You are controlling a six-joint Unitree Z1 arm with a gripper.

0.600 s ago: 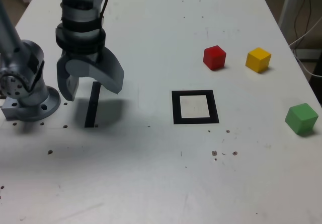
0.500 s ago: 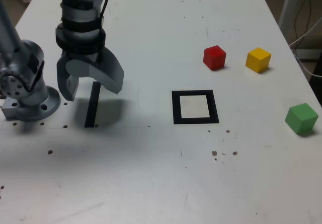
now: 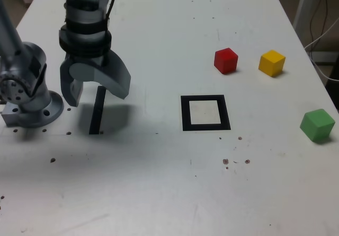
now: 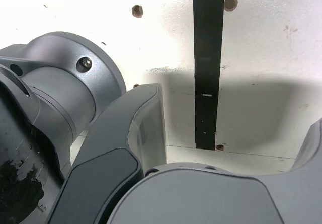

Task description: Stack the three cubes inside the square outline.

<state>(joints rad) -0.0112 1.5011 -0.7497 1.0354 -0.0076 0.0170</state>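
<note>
Cubes all sit apart on the white table (image 3: 159,193), none inside the square outline (image 3: 205,113). Taking the outline as landmark in the exterior view: red cube (image 3: 225,60) lies beyond it, slightly toward the view's right; yellow cube (image 3: 271,62) is further right, just beside the red one but not touching; green cube (image 3: 317,124) is well off to the right, level with the outline's near edge. Outline's beige centre is bare. Gripper (image 3: 94,94) hangs well to the outline's left, above a thin black tape strip (image 3: 97,110), jaws spread wide, nothing between them. Arm base (image 3: 29,95) stands further left.
</note>
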